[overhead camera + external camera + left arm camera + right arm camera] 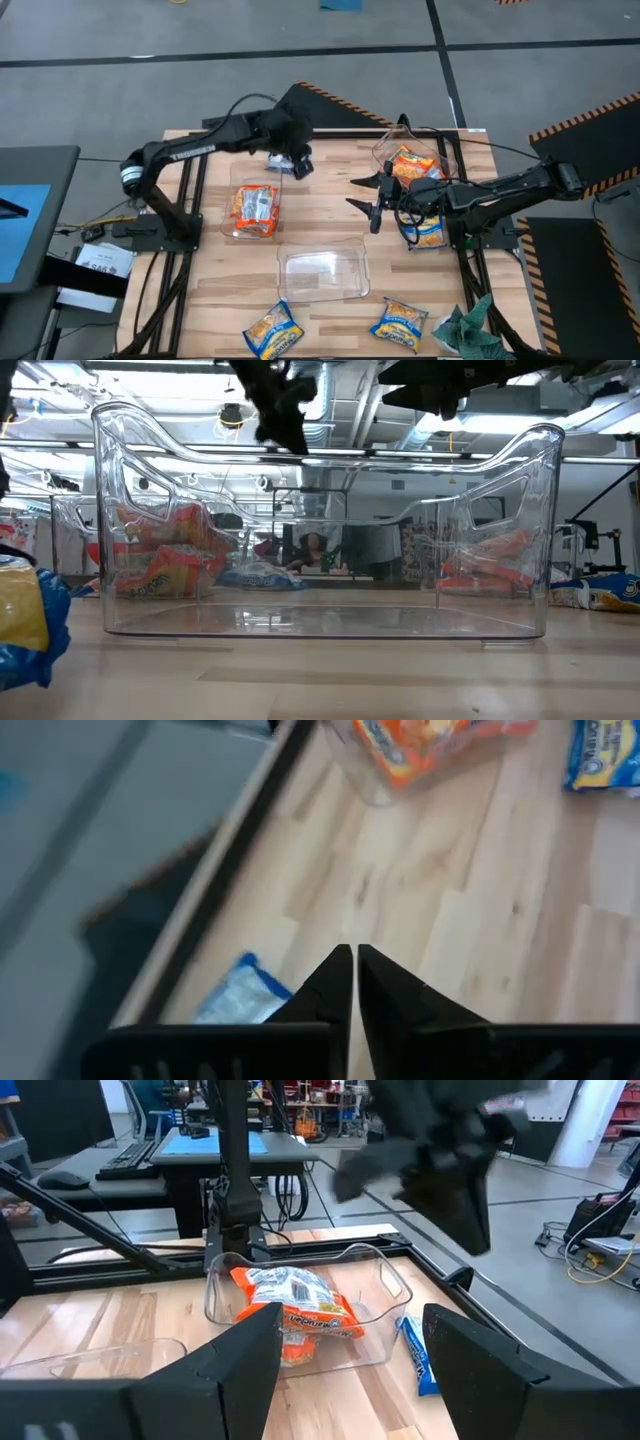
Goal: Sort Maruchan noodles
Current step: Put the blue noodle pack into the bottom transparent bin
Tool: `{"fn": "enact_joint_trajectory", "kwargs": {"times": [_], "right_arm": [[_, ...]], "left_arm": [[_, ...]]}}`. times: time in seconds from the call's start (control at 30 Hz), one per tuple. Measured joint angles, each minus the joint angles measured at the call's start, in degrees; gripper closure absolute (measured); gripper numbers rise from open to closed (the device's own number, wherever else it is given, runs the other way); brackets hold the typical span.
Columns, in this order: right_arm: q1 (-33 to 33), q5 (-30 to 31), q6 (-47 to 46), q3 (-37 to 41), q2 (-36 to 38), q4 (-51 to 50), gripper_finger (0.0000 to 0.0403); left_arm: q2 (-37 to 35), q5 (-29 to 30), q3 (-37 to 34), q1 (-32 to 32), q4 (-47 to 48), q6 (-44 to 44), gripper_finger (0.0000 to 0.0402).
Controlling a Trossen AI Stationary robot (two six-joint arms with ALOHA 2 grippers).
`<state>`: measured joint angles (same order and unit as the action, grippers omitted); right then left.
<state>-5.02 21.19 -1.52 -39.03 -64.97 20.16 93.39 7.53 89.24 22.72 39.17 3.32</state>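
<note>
A blue-and-white noodle packet (276,160) lies flat on the table by its far edge. My left gripper (298,162) hangs shut above and beside it; the left wrist view shows the shut gripper (353,960) with the packet (235,995) below. My right gripper (366,196) is open in mid-air over the table's middle, between the tubs, holding nothing. Orange packets fill the left clear tub (254,211) and another orange packet sits in the right tub (408,160). A blue-and-yellow packet (427,231) lies under the right arm, and two more (272,330) (400,322) lie near the near edge.
An empty clear tub (322,272) stands in the table's near middle and fills the low view (320,610). A teal-green cloth (468,328) lies at the near right corner. Bare wood shows between the tubs. A desk and monitor stand off the table's left.
</note>
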Motion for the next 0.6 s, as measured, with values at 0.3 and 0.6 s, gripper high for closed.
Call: {"fn": "enact_joint_trajectory", "kwargs": {"times": [0.3,0.6], "right_arm": [[1.1,0.0,0.0,0.0,0.0,-1.0,0.0138],[1.6,0.0,-1.1,0.0,0.0,-2.2,0.0138]], "left_arm": [[11.2,-4.1,-0.3,9.1,2.4,-0.7,0.0273],[22.5,-1.7,-0.3,11.3,-0.5,-1.3,0.0168]]}}
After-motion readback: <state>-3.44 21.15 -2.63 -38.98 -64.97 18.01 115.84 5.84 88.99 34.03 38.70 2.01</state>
